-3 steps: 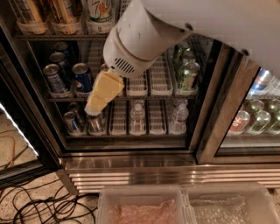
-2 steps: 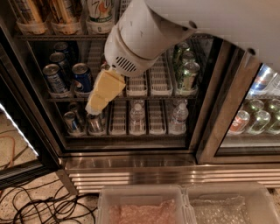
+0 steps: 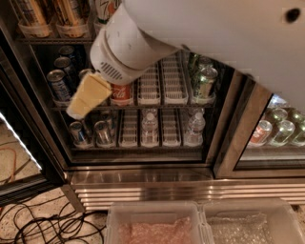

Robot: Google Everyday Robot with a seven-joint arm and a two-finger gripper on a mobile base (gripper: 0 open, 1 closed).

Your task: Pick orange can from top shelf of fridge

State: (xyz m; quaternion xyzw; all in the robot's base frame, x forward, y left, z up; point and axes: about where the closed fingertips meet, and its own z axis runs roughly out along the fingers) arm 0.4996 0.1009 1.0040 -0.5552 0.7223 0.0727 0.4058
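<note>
Two tall orange-gold cans [image 3: 31, 13] [image 3: 70, 11] stand in clear cups on the top shelf [image 3: 52, 40] of the fridge [image 3: 224, 143], at the upper left edge of the camera view. A bottle with a white and green label [image 3: 107, 8] stands to their right, half hidden by my arm. My gripper [image 3: 86, 96], cream-coloured, points down and left in front of the middle rack, well below the orange cans. It holds nothing that I can see. My white wrist [image 3: 125, 47] covers the middle of the upper racks.
The middle rack holds short blue cans [image 3: 59, 86], a red Coca-Cola can [image 3: 123, 92], white lane trays [image 3: 162, 81] and green cans [image 3: 205, 81]. Below are silver cans [image 3: 90, 133] and water bottles [image 3: 149, 127]. Two clear bins [image 3: 152, 224] and cables [image 3: 43, 224] lie on the floor.
My gripper and wrist have moved left, which uncovers the red can. The cans and bottles have not moved.
</note>
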